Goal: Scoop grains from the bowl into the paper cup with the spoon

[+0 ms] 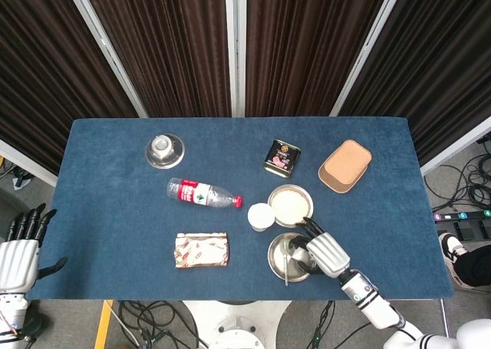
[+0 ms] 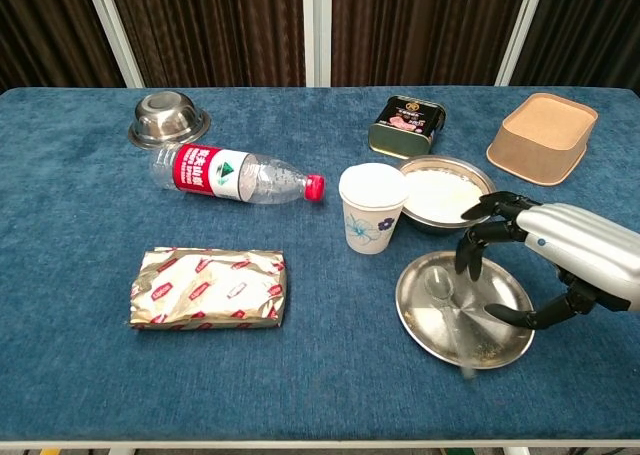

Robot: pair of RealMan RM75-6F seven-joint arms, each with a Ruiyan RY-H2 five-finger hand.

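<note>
A blue cloth-covered table [image 2: 80, 375] holds a steel bowl [image 2: 480, 211] of white grains [image 2: 440, 193] at centre right, with a white paper cup [image 2: 371, 207] printed with blue flowers standing upright and touching the bowl's left rim. Just nearer than both lies a flat steel plate [image 2: 425, 327], and on it rests the spoon [image 2: 447, 301], bowl end toward the far side, handle reaching over the plate's near rim. The right hand [image 2: 545, 250] hovers over the plate's right half, fingers [image 2: 478, 237] curled downward and apart, gripping nothing; whether any fingertip brushes the spoon cannot be told. The left hand [image 1: 21, 251] waits right at the table's near-left corner, fingers straight and side by side, empty. Elsewhere lie a plastic water bottle [image 2: 233, 175] on its side, a foil-wrapped packet [image 2: 207, 289], a small steel bowl [image 2: 168, 118], a dark tin [image 2: 406, 121] and a tan container [image 2: 543, 135]. With the spoon lying loose on a slick plate, a regrasp could push it sliding or spin the plate; a sideways sweep of the hand might tip the light cup, and a filled spoon, if tilted, would spill grains onto the cloth.
</note>
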